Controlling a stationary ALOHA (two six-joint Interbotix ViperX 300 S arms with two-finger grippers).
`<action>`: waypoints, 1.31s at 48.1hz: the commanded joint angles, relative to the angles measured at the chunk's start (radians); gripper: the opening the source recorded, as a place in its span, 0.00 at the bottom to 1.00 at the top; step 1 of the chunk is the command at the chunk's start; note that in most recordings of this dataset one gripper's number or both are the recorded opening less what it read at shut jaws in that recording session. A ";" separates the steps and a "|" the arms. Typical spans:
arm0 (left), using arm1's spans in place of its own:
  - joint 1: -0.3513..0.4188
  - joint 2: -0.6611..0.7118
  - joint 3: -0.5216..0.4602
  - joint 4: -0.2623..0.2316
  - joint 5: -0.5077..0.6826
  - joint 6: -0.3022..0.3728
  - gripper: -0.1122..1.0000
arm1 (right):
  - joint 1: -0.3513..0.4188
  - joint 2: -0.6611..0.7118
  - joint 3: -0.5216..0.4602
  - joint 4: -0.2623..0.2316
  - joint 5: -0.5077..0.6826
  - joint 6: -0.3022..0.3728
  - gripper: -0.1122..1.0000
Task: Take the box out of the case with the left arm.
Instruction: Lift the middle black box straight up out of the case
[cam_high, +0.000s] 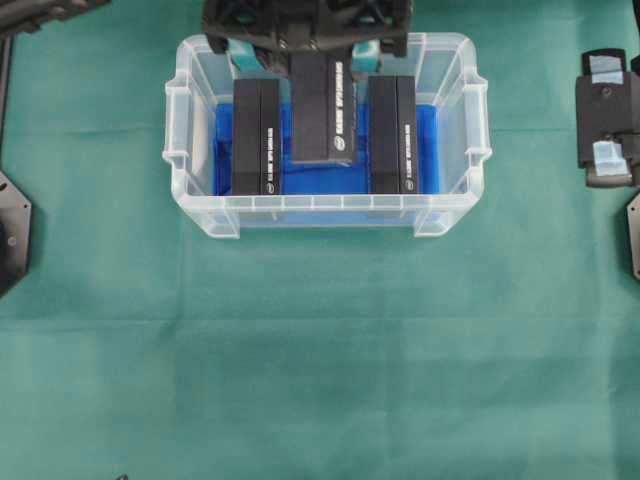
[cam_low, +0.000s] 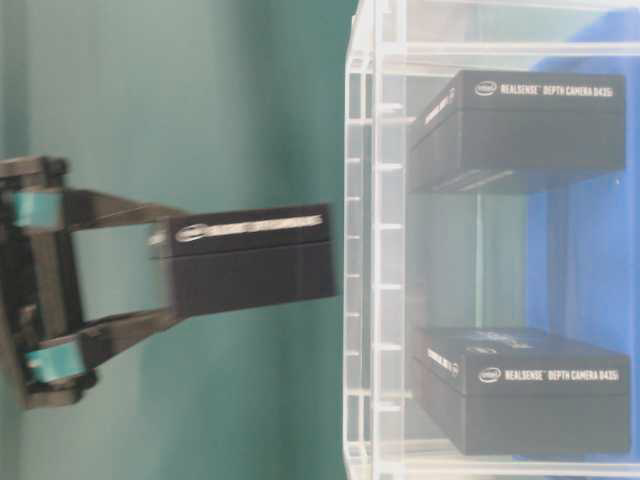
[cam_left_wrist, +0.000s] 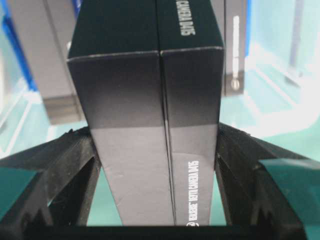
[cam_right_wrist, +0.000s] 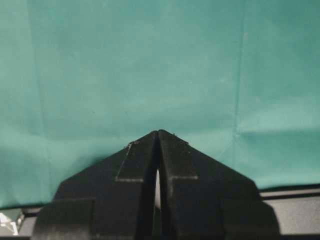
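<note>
Aloft, the left gripper (cam_left_wrist: 157, 165) clamps a black rectangular cardboard box (cam_high: 323, 108) above the clear plastic case (cam_high: 455, 215); a weak pinch could drop it back between the boxes below.

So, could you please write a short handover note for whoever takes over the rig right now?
Left gripper: shut on the middle box, fingers clamping its two long sides.
Right gripper: shut, empty, parked over the green cloth at the right edge.
Case: on the cloth, with two other boxes on its blue floor.
Done: the middle box is gripped and, in the table-level view, is clear of the case's rim.
Left: carry it away from the case, set it on the cloth, release.
</note>
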 joint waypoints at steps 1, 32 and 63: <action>0.000 -0.052 -0.057 0.000 0.028 -0.002 0.66 | 0.000 -0.005 -0.008 -0.008 -0.006 0.000 0.10; 0.009 -0.052 -0.054 0.006 0.031 -0.002 0.66 | 0.000 -0.005 -0.006 -0.008 -0.008 0.000 0.10; 0.012 -0.058 -0.041 0.008 0.031 0.003 0.66 | 0.000 -0.005 -0.006 -0.008 -0.006 0.000 0.10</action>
